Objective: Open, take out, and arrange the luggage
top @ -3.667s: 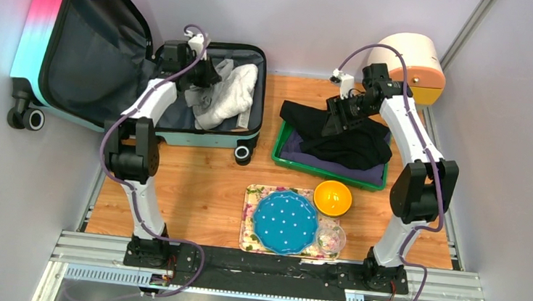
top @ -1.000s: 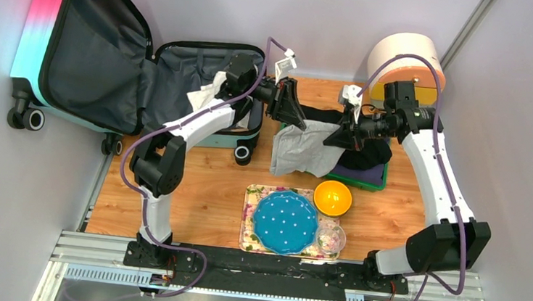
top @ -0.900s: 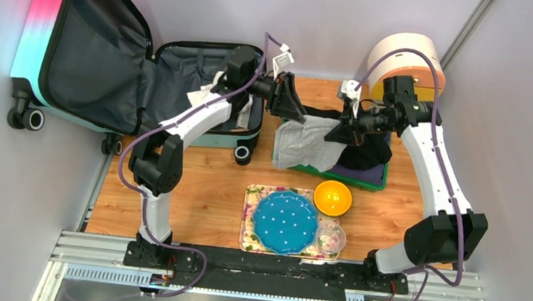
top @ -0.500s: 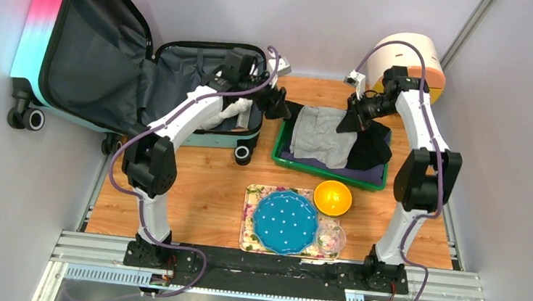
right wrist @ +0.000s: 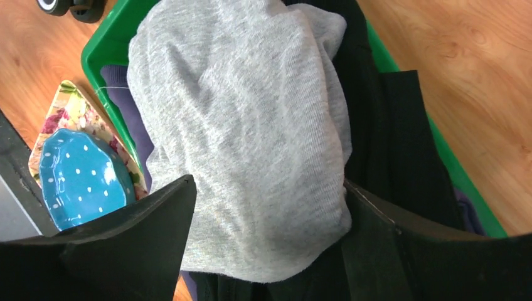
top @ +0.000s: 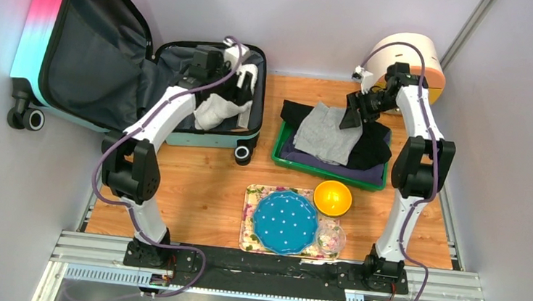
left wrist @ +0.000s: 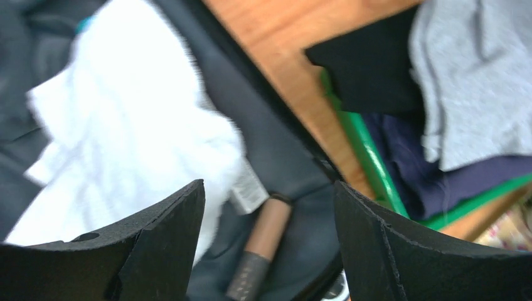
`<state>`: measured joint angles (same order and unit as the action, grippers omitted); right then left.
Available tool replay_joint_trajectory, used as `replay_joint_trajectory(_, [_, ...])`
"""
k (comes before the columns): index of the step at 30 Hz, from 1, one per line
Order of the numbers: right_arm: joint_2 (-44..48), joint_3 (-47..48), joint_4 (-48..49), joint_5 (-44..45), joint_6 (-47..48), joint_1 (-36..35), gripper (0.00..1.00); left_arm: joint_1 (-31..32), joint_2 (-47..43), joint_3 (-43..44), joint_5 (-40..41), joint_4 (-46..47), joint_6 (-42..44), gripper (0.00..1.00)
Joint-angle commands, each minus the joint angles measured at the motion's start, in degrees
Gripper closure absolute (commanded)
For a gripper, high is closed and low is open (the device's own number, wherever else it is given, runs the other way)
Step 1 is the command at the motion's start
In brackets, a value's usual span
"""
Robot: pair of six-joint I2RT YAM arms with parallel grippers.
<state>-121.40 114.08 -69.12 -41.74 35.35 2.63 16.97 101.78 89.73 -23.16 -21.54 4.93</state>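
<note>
Wood-grain tabletop (top: 202, 188) walled in by pale grey panels. Nearest the arm bases, floral tray (top: 251, 191) carrying blue dotted plate (top: 285, 223), with clear glass bowl (top: 330, 238) at its near right corner and orange bowl (top: 332, 198) just beside its far right corner. Further back on the right, green tray (top: 276, 151) holding dark blue cloth (top: 300, 153), black garment (top: 369, 148) and, on top, light grey garment (top: 327, 132). Right gripper (right wrist: 266, 188) poised just above that grey garment, jaws spread wide, nothing between them. Far left, luggage (top: 42, 14) lying unzipped: lid raised and tilted toward the left wall, pink-to-turquoise shell facing outward, dark grey lining exposed; base flat on the table just left of the green tray, with white cloth (top: 216, 110) and brown stick-shaped item (left wrist: 266, 232) inside. Left gripper (left wrist: 270, 185) above the base's right side, jaws wide apart, gripping nothing. In the far right corner, round cream cabinet (top: 410, 54).
</note>
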Motion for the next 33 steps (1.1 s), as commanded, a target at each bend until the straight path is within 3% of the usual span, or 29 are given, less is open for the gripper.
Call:
replay_joint_trajectory(1, [8.18,1.15,6.26,2.62,-6.6,-0.44,0.16,-4.04,-1.94,2.11,5.49,3.26,-5.99,0.18])
replay_joint_trajectory(4, [12.84,-1.23,10.83,2.98,-9.76,-0.44,0.13,-7.03,0.25,3.59,6.55,2.82,-5.02,0.18])
replay_joint_trajectory(7, [16.8,-3.16,15.06,2.98,-11.71,-1.05,0.12,-10.9,3.86,6.94,-0.65,0.89,-4.65,0.17])
replay_joint_trajectory(9, [18.65,-4.39,18.04,3.41,-12.23,-1.4,0.11,-11.78,6.49,9.04,-0.05,1.32,-4.66,0.17])
replay_joint_trajectory(18, [22.18,-5.89,20.78,4.2,-15.75,-3.94,0.11,-9.94,18.26,19.06,1.97,3.7,-1.15,0.16])
replay_joint_trajectory(26, [22.35,-6.85,20.61,5.35,-17.42,-6.15,0.11,-8.19,26.18,23.29,4.0,6.25,-3.61,0.19])
replay_joint_trajectory(29, [22.18,-6.68,20.69,5.18,-17.42,-7.11,0.11,-8.18,27.86,25.23,3.56,4.84,-4.58,0.32])
replay_joint_trajectory(32, [21.57,-6.16,20.69,4.65,-17.25,-7.99,0.11,-8.27,26.29,23.22,3.82,5.88,-4.58,0.61])
replay_joint_trajectory(33, [21.39,-5.98,20.87,4.56,-17.25,-8.17,0.11,-8.44,24.45,20.68,3.56,6.85,-4.58,0.75])
